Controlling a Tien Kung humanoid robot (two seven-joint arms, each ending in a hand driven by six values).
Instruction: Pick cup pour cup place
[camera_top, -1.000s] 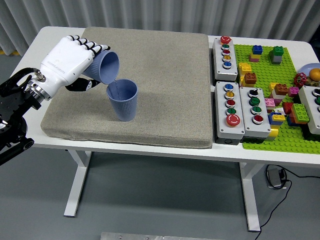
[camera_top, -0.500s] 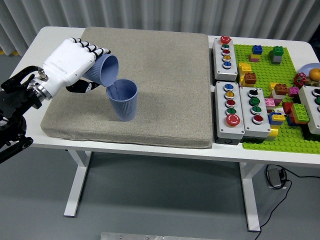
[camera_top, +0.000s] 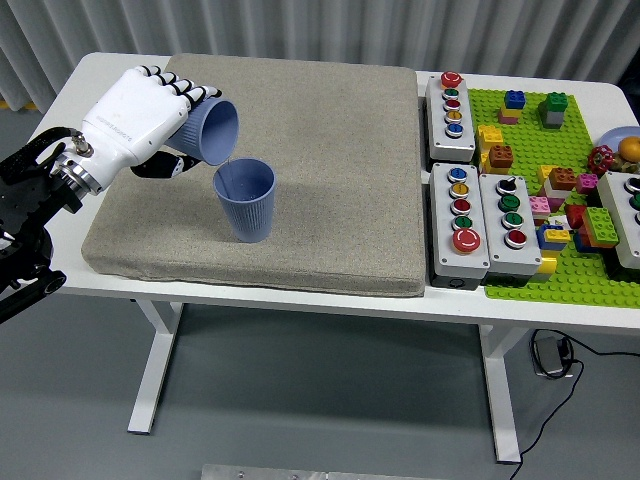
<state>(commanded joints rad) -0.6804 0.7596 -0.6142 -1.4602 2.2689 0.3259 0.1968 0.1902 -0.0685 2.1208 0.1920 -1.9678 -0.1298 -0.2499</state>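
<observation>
Our left hand (camera_top: 135, 118) has its fingers (camera_top: 185, 95) wrapped around the tilted cup (camera_top: 212, 131), mouth facing four o'clock, lip just above the upright cup (camera_top: 245, 200) standing on the counter's mat (camera_top: 330, 180).

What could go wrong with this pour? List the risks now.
1. The tilted cup in the left hand has its lip just over the near rim of the standing cup; a small drift could spill onto the grey mat.
2. A lower dip might knock the standing cup, which nothing holds.
</observation>
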